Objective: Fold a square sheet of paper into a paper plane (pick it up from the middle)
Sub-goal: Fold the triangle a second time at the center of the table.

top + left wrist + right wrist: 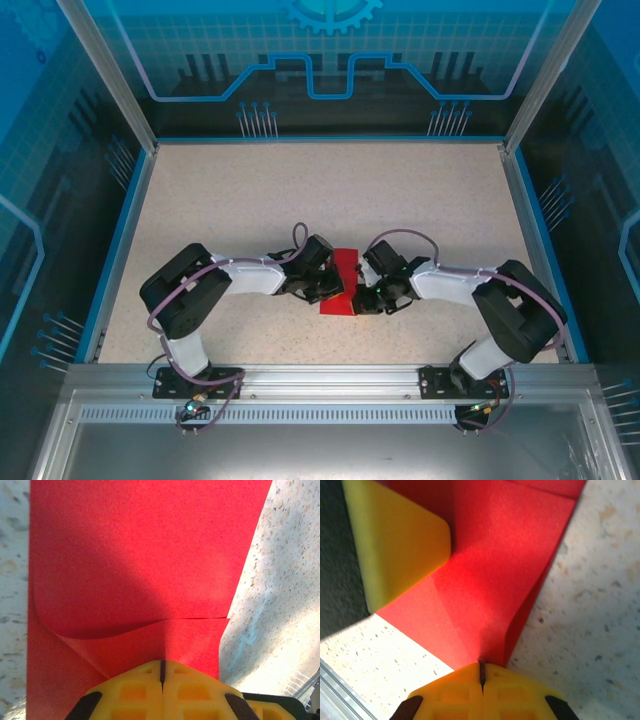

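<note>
Red square sheet of paper (345,272) lies on the tabletop (300,190), about midway between the left and right edges and closer to the near edge than the far one. We see it sitting right between the two grippers. The left gripper (322,290) touches its left side and the right gripper (372,295) touches its right side.

From the left wrist we see the left gripper's yellow fingers (130,690) pressed tight together, with just a thin dark line between them. The paper is not flat here. One layer lifts off the layer below in a soft curve and runs right up to the fingertips, and the jaws look to be pinching that layer. A thin straight edge goes from the curve across to the paper's right side. Speckled tabletop shows on both sides of the paper.

From the right wrist we see the right gripper's yellow fingers (510,695) clamped tight too. A raised fold in the paper runs straight into the tips, and the jaws nip the paper there. Along its right side the paper is doubled over, with a darker layer showing underneath. A yellow finger (395,540) of the left gripper rests on the paper at the upper left of this view.

We cannot tell how many folds the paper has.
</note>
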{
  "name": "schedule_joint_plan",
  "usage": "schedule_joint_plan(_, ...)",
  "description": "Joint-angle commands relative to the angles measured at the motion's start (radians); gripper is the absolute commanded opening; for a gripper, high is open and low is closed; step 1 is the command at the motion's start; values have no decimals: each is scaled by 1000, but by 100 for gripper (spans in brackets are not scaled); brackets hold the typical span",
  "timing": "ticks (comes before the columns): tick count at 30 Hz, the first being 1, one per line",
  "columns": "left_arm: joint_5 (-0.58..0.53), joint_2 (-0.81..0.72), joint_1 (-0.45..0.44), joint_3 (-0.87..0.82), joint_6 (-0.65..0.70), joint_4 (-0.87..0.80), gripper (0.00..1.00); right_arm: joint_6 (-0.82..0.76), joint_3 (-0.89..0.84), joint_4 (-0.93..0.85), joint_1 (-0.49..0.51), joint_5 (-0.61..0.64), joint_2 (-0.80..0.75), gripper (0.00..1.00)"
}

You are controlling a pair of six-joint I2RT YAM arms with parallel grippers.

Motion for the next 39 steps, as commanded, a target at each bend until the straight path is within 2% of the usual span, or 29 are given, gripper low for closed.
schedule_joint_plan(1, -61, 21, -8, -51, -15, -136, 1, -25, -75, -159, -13, 20, -42, 0)
schedule_joint_plan(9, -54, 21, -7, -49, -11, -127, 1, -26, -13, -190, -36, 14, -180, 0)
schedule_joint_plan(18, -43, 15, -7, -37, -4, -124, 2, -18, 107, -97, -14, -38, -23, 0)
schedule_joint_plan(23, -36, 9, -7, -35, 2, -114, 2, -18, 131, -86, 1, -27, 31, 0)
schedule_joint_plan(33, -29, -11, -7, -2, 38, -105, 2, -10, 100, -85, -1, 20, 61, 0)
schedule_joint_plan(39, -28, -2, -9, 5, 35, -101, 2, -18, 69, -42, 1, -51, 25, 0)
